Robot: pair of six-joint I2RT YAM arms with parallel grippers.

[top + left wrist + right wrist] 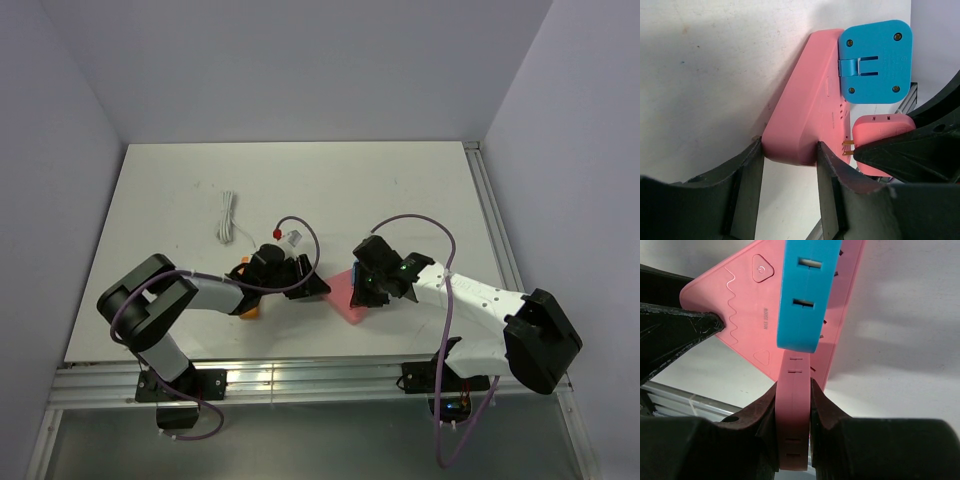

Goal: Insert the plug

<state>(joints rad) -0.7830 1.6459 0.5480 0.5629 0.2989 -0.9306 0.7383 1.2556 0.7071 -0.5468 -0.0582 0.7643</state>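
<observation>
Landmark: the pink socket block (805, 110), lying flat on the table (400, 190). Nearest us, the left gripper (789, 146) straddles the block's corner on the left arm's side. Both fingers touch its sides, so we read it as clamped on the block. The right gripper (794, 386) is clenched on the pink square plug (794, 440), just beside the block's slotted side. Its prongs (848, 146) point at that side, tips at the surface; we can't tell if they're in. The plug (875, 60), bright blue, sits farther along the same side, flush against the block, prongs hidden. Well beyond the block, far-left, we see a white cable (228, 218).
</observation>
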